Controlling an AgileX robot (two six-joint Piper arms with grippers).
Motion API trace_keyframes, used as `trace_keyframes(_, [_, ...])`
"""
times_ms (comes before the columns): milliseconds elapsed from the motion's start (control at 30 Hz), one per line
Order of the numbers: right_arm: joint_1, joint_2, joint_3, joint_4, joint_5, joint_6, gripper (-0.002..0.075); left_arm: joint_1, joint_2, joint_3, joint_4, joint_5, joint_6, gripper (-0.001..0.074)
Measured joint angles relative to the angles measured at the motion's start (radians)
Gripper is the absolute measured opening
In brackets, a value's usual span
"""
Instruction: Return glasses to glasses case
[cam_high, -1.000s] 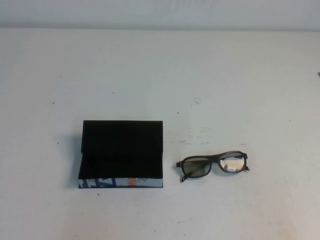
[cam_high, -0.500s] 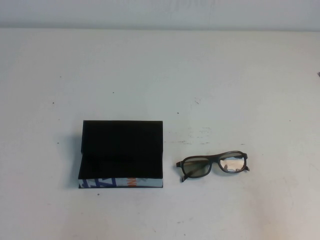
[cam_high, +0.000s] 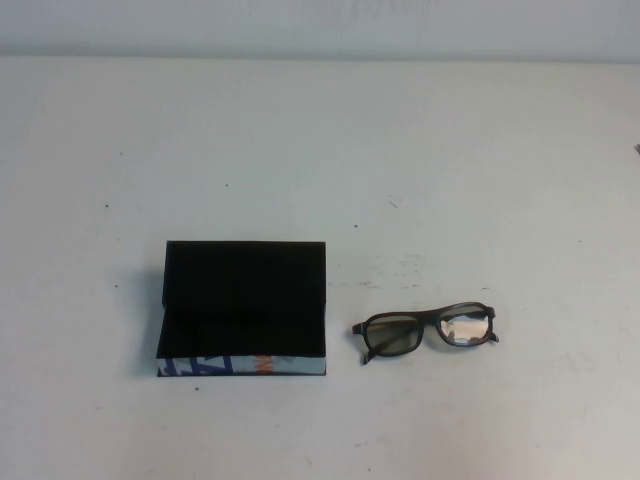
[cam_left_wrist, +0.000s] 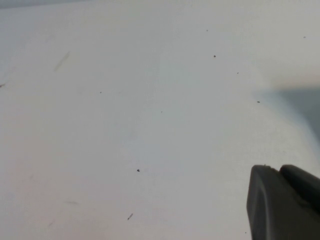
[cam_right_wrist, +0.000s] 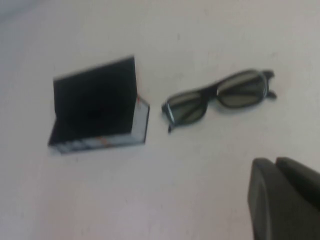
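The glasses case (cam_high: 243, 308) lies open at the front left of the white table, its black flap lid raised behind and its white printed edge toward me. The dark thick-rimmed glasses (cam_high: 428, 330) lie on the table just right of it, apart from the case. Neither arm shows in the high view. My right gripper (cam_right_wrist: 274, 161) is shut and empty, held above the table short of the glasses (cam_right_wrist: 218, 95) and the case (cam_right_wrist: 97, 107). My left gripper (cam_left_wrist: 276, 169) is shut and empty over bare table, with neither object in its view.
The white table (cam_high: 320, 150) carries only small dark specks and scuff marks. Its far edge meets a pale wall at the back.
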Motion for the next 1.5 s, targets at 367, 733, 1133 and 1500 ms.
trace_keyframes(367, [0.02,0.432,-0.292,-0.085,0.327,-0.292,-0.0011,0.0,-0.001,0.0,0.001,0.0,0.0,0.0])
trace_keyframes(733, [0.345,0.804,-0.489,-0.216,0.294,-0.534,-0.0011,0.0,-0.001,0.0,0.004,0.0,0.0,0.0])
trace_keyframes(1133, [0.396,1.228,-0.763,-0.352,0.292,-1.021,0.0134,0.0,-0.001,0.0,0.004,0.0,0.0,0.0])
trace_keyframes(1500, [0.396,1.406,-0.856,-0.39,0.203,-1.297,0.0371,0.0,-0.001,0.0,0.004,0.002,0.0,0.0])
